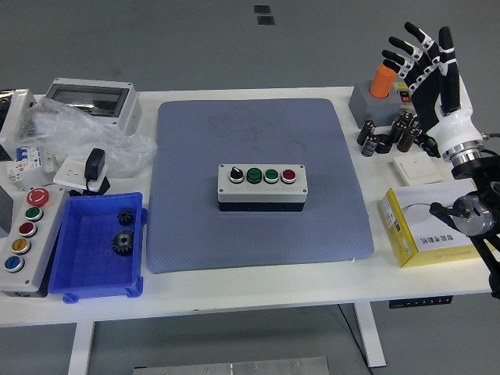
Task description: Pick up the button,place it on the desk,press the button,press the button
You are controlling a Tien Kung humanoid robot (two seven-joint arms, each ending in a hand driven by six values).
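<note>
Grey rectangular four-button control box (262, 187) sat mid-way on the blue-grey mat (195, 234), long axis left-right. Right hand (431, 74) was raised at the table's far right, fingers spread, holding nothing; box lay well left and nearer. Buttons: one black-white knob, two green, one red.

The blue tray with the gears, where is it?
In the head view the blue tray sits near the table's front left, between the blue mat and a button panel.

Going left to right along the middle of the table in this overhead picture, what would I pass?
Blue bin holding gears → grey-blue mat → grey button box sitting on it → yellow box → robot's right hand, fingers spread, raised above the table's far right corner.
</note>
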